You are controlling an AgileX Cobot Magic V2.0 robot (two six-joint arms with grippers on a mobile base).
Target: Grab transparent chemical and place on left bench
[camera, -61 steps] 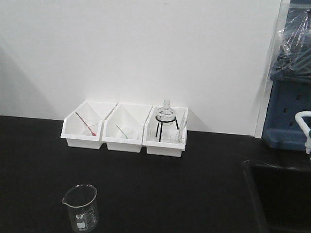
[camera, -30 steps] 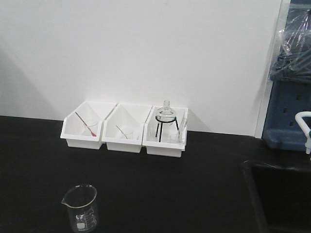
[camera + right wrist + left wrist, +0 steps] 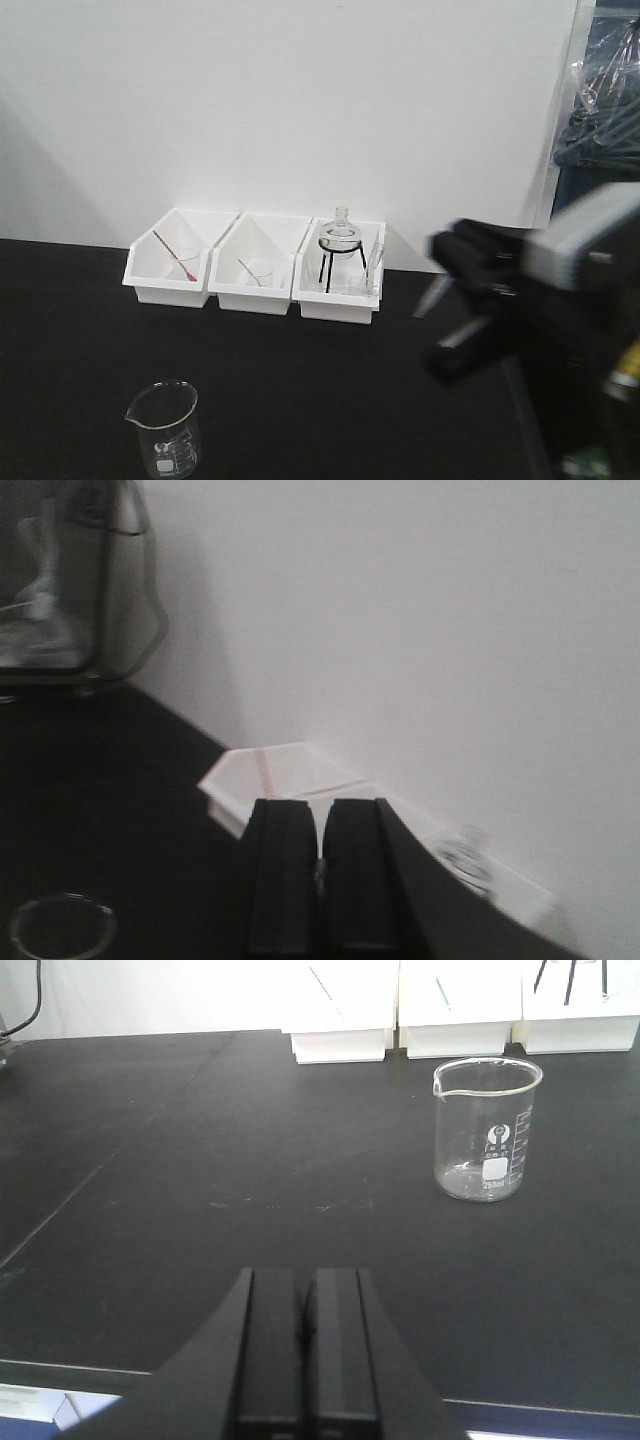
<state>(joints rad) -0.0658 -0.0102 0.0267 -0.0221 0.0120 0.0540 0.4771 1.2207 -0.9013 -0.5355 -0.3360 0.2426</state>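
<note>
Left wrist view: beaker (image 3: pixel 487 1128) free at one o'clock; left gripper (image 3: pixel 307 1295), right gripper (image 3: pixel 322 825) jaws pressed together; I'd spread before reaching.

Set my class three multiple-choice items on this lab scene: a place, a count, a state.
1. Where does the glass beaker stand? A in a sink; B on the black counter; C on a shelf.
2. How many white bins line the wall? A two; B three; C four.
3. How is the left hand? A shut, empty; B shut on glass; C wide open.
Key: B, it stands upright on bare countertop; B, three sit side by side; A, closed, holding nothing.
</note>
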